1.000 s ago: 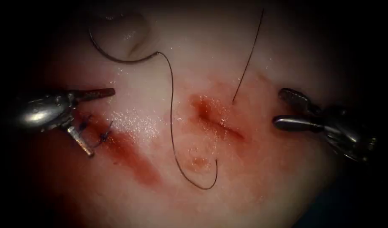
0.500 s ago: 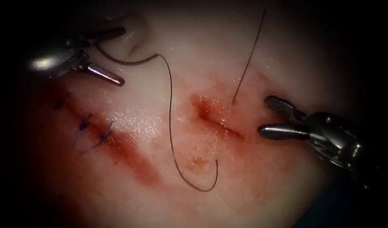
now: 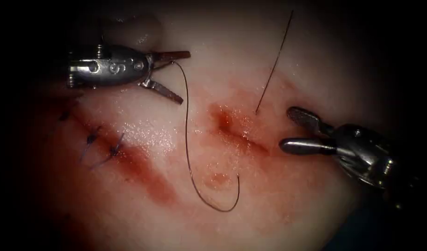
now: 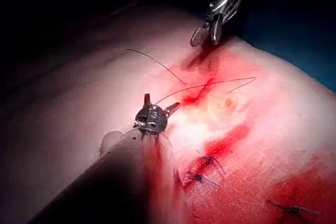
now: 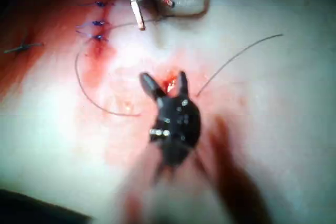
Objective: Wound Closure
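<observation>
1. Tissue (image 3: pixel 278 204): pale pork belly w/ two red streaks. The open cut (image 3: pixel 241 135) runs diagonally near centre, wet w/ red fluid (image 3: pixel 150 179). An older line to its left carries blue stitches (image 3: pixel 104 144).
2. Right tool (image 3: pixel 294 130): comes in on the right of the cut, jaws apart, holding nothing, tips just beside the cut's right end. Right wrist view shows the same spread jaws (image 5: pixel 164 83) over the red spot.
3. Left tool (image 3: pixel 174 76): upper left, well left of the cut, jaws apart around the spot where needle meets thread. Can't tell if either jaw touches it; not gripping.
4. Needle (image 3: pixel 160 66): mostly hidden behind the left tool; only its tail end shows betw. the jaws, lying on the tissue surface, not in it.
5. Thread (image 3: pixel 187 139): runs from the needle tail down left of the cut, loops under it, goes into the tissue just below the cut. A second strand (image 3: pixel 271 69) rises from the tissue just right of the cut.
</observation>
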`<state>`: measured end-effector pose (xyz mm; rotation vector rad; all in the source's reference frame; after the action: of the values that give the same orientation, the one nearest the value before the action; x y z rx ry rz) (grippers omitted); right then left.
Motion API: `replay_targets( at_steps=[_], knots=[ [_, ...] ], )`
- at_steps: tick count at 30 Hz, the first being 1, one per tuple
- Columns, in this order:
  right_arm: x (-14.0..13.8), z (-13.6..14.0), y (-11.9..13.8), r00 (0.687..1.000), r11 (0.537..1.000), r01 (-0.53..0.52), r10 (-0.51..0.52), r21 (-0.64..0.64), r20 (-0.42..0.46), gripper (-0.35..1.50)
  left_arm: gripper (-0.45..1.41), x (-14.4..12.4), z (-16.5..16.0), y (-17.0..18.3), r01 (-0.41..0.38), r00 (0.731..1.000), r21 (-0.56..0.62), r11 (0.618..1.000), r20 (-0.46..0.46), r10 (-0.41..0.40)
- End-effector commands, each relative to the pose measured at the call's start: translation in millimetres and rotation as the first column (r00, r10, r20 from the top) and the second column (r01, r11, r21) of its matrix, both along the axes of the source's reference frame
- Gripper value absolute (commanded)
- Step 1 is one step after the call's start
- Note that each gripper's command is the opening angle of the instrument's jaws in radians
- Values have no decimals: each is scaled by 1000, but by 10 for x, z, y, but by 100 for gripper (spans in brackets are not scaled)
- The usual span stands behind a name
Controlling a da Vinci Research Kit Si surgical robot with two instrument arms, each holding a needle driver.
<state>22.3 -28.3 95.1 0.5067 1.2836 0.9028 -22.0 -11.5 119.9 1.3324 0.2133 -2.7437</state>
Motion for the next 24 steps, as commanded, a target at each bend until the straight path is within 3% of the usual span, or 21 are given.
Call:
replay_targets(
  at_steps=[1, 7, 13, 16, 18, 22, 24],
  knots=[
    [8, 5, -3, 1000, 1000, 1, -1, -1, -2, 116, 69, -5, 8, 3, -1, 1000, 0, 1000, 2, 1],
    [11, 5, -5, 1000, 1000, 1, -1, -2, -2, 116, 42, -5, 20, 6, -28, 999, 0, 1000, -28, 28],
    [13, 5, -6, 1000, 1000, 0, 0, -2, -1, 116, 47, -5, 27, 0, -36, 998, -5, 999, -42, 35],
    [13, 5, -6, 1000, 1000, 0, 0, -3, -1, 116, 36, -4, 27, 1, -38, 998, -3, 999, -40, 38],
    [14, 5, -6, 1000, 1000, 0, 0, -3, -1, 114, 26, -4, 26, 2, -34, 998, -7, 999, -44, 33],
    [14, 5, -7, 1000, 1000, 0, 0, -3, -1, 114, -45, -2, 24, 4, -21, 998, -11, 1000, -54, 20],
    [14, 5, -7, 1000, 1000, 0, 0, -3, -1, 114, -45, 0, 23, 5, 4, 998, 7, 1000, -55, -4]
  ],
)
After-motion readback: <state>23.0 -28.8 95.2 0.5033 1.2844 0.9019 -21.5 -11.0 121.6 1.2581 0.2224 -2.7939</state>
